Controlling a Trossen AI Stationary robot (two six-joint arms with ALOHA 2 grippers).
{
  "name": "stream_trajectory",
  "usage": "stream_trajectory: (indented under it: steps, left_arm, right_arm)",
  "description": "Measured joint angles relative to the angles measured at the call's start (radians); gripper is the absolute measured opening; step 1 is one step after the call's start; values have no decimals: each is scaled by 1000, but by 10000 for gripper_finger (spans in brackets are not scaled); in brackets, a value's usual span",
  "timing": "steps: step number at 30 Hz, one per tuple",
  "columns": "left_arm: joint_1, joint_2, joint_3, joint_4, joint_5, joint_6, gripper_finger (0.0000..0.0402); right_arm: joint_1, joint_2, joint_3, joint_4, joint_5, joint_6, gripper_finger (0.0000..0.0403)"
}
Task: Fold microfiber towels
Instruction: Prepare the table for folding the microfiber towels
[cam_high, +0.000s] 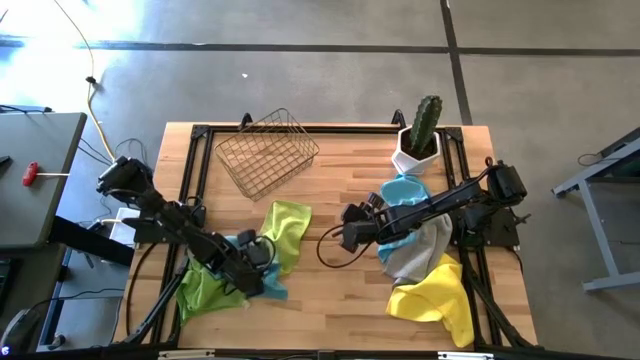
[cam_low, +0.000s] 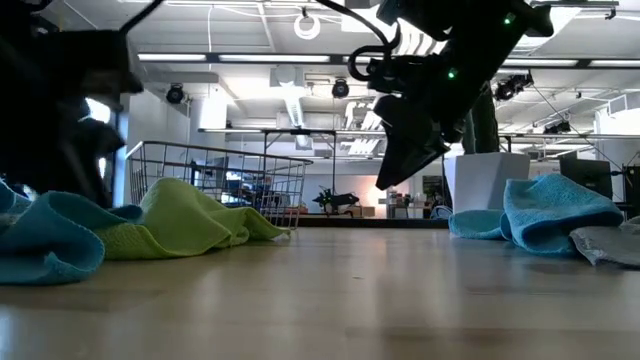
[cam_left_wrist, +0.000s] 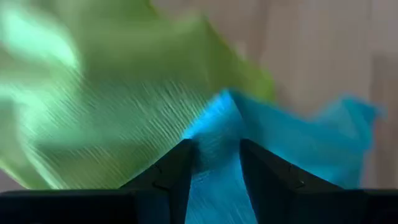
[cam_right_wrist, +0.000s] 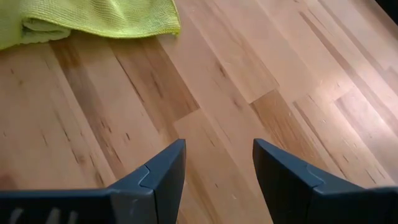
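A light blue towel (cam_left_wrist: 249, 130) lies crumpled at the near left, part of it resting on a lime green towel (cam_left_wrist: 106, 93). My left gripper (cam_high: 262, 272) is down on it, open, with a raised ridge of blue cloth between its fingers. A second lime green towel (cam_high: 285, 225) lies spread toward the table's middle. My right gripper (cam_high: 345, 232) hangs open above bare wood, clear of the table (cam_low: 385, 180), near that towel's edge (cam_right_wrist: 93, 18). At the right lie another blue towel (cam_high: 405, 190), a grey one (cam_high: 415, 255) and a yellow one (cam_high: 435, 300). My left gripper has its fingers (cam_left_wrist: 177, 168) on either side of a raised fold of the blue towel (cam_left_wrist: 214, 134), coming slanting down from the table's left. I cannot tell whether they touch the cloth. The towel lies slack on the table and on the green towel.
A wire basket (cam_high: 265, 150) stands at the far left of the table. A cactus in a white pot (cam_high: 418, 140) stands at the far right. Bare wood (cam_high: 340, 290) shows in the middle and near the front edge.
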Motion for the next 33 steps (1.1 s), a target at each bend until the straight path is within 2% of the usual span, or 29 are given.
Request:
stream_trajectory:
  steps: [8,11,15,33]
  left_arm:
    - [-79,-2,2,-80,272,-86,126]
    - [-122,-4,3,-127,357,-119,126]
    - [-168,-13,3,-184,421,-156,126]
    - [-193,-19,0,-190,367,-166,126]
  right_arm:
    - [0,1,0,-48,-26,16,181]
    - [0,1,0,-132,-58,61,181]
    - [0,1,0,-286,-101,156,181]
    - [50,2,0,-1071,-345,629,181]
